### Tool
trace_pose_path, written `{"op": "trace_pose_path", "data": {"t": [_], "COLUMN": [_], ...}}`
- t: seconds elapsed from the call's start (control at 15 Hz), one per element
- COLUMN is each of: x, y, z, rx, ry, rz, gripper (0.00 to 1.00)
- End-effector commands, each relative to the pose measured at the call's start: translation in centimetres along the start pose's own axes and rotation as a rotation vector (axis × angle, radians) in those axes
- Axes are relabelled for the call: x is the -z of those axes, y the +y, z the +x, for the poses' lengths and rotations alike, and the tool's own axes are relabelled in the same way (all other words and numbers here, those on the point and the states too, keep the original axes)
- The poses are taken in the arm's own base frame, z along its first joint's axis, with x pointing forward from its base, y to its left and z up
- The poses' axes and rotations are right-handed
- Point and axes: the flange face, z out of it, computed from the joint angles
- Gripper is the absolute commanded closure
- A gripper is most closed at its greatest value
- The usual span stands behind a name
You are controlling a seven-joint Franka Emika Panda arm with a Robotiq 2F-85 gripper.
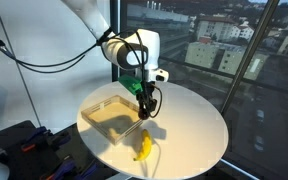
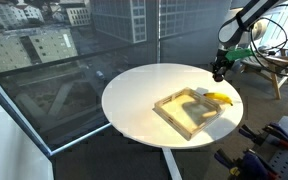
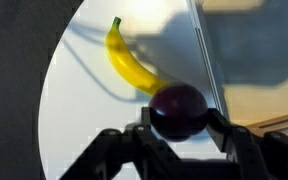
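- the gripper [image 3: 178, 124] is clamped on a small, dark purple round fruit [image 3: 176, 108]. in the wrist view its fingers [image 3: 227, 135] press on either side, and the fruit fills the gap between them.
- the fruit is up in the air, carried clear of the round white table [image 1: 199, 130]. it rests on nothing.
- in an exterior view the arm hangs low above the shallow wooden tray [image 1: 97, 105], near the tray corner on the banana's side. the fruit itself is too small and dark to make out there.
- in the wrist view the fruit sits over the line where the tray's wall meets the bare table top. i cannot tell whether it hangs above the tray or just outside it.
- a yellow banana [image 3: 129, 62] lies flat on the table, outside the tray and just beside its wall, toward the table's edge. nothing grips or touches it.
- judged from this, the pick-up is done: the fruit is caught squarely between the fingers and lifted, and the hold looks firm.
- the setting-down is not yet done: the fingers have not let go, and the fruit lies neither in the tray nor on the table.
- the banana's part, if it has one, is untouched.
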Motion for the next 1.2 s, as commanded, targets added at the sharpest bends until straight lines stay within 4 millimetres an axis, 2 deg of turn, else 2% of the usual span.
{"op": "trace_pose_path", "data": {"t": [0.0,0.4,0.47,0.8,1.13], "x": [0.0,0.0,0.0,0.5,1.0], "y": [0.0,0.0,0.0,0.6,2.1], "z": [0.0,0.0,0.0,0.8,2.2], "rx": [0.0,0.0,0.0,-0.018,-0.061], "ry": [-0.001,-0.001,-0.001,0.0,0.001], "rz": [0.0,0.0,0.0,0.012,0.025], "gripper": [0.41,0.41,0.66,0.66,0.66]}}
